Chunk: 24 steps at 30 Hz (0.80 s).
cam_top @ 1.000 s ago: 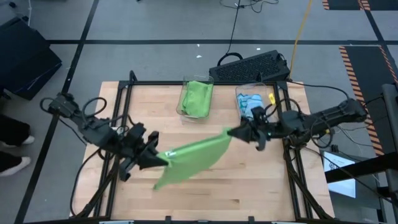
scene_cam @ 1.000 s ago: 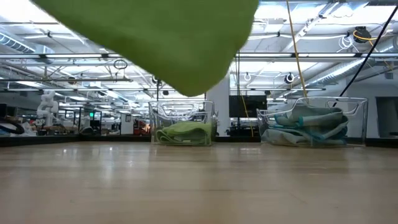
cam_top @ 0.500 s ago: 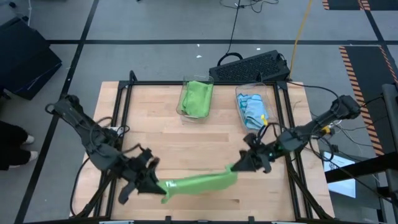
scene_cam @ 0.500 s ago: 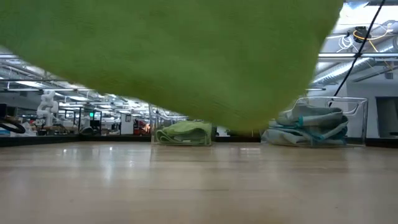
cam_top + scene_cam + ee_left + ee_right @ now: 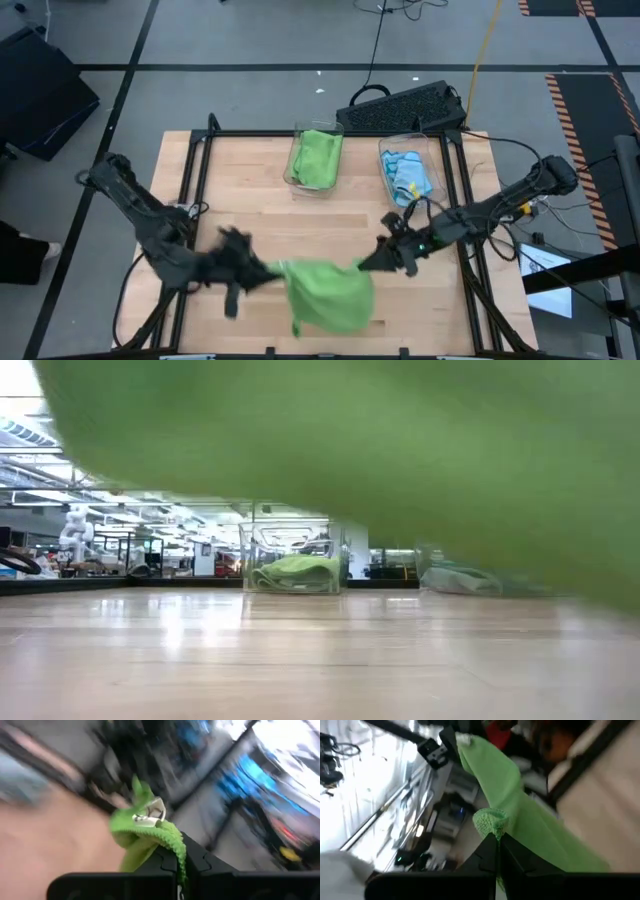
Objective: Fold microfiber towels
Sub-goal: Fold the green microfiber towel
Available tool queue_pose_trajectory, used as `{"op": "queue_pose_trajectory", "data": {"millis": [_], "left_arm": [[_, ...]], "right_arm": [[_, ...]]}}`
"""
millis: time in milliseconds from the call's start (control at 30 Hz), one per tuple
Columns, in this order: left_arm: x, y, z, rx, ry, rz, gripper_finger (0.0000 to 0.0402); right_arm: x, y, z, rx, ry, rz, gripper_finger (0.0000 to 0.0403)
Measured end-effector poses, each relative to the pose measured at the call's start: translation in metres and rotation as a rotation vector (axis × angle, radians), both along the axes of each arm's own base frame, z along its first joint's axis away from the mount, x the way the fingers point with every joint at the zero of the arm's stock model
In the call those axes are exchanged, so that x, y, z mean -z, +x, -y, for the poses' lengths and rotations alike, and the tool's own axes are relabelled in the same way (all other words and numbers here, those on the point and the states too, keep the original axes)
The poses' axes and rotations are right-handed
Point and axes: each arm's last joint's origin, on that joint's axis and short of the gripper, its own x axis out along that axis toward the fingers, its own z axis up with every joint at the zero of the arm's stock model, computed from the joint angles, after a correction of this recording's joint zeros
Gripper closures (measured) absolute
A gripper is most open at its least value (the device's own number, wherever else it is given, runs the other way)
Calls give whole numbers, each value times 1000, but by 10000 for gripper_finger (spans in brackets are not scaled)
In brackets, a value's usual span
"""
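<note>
A lime green microfiber towel (image 5: 325, 297) hangs between my two grippers over the near part of the table. In the low view the towel (image 5: 380, 440) fills the upper picture, with bare tabletop showing under its lower edge. My left gripper (image 5: 270, 270) is shut on the towel's left end. My right gripper (image 5: 362, 265) is shut on its right end. The wrist views show both grips: left (image 5: 172, 857), right (image 5: 496, 845). My left gripper pinches an upper corner of the towel (image 5: 150, 832), beside its white label (image 5: 146, 818), between its two fingers. It comes in about level from the table's left. The cloth bunches at the fingertips. My right gripper pinches the other upper corner (image 5: 489, 822) between its two fingers, about level from the table's right. From there the top edge (image 5: 492, 770) runs across to the left gripper, and the cloth hangs below it.
Two clear bins stand at the far side of the table, one with green towels (image 5: 317, 158) and one with blue towels (image 5: 407, 175). A black case (image 5: 400, 106) lies behind them. Black frame rails (image 5: 196, 180) run along the table's left and right sides.
Both grippers have moved toward the table's near edge, sunk a little and drawn closer together. The towel was stretched in a slanted band between them. It now hangs as a broad slack sheet that bulges toward the near edge.
</note>
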Motion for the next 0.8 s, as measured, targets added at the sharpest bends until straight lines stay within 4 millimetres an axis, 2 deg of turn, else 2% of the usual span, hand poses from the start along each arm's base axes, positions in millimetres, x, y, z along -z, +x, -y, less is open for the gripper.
{"op": "queue_pose_trajectory", "data": {"millis": [67,133,200,300,400,467,567,667,733,800], "left_arm": [[-10,-9,-12,-133,66,19,401],[-11,-17,-22,-210,106,-5,401],[-20,-18,-25,-129,68,35,401],[-29,-21,-20,54,73,101,401],[-14,-26,-15,41,69,-12,401],[-23,-24,-14,55,71,74,401],[-38,-32,-25,-85,94,140,401],[-55,-36,-30,-95,69,272,401],[-64,-37,-37,-156,136,327,401],[-58,-43,-44,-242,216,220,401]], "right_arm": [[-4,2,10,70,-45,47,399],[-8,3,20,159,-81,79,399],[-13,4,25,176,-79,118,399],[-21,1,22,31,-59,206,399],[-16,-1,15,-39,-77,168,399],[-17,-1,14,-15,-71,178,399],[-21,-2,15,30,-85,214,399],[-20,0,17,38,-88,218,399],[-25,0,20,79,-100,271,399],[-29,-1,24,130,-154,305,399]]}}
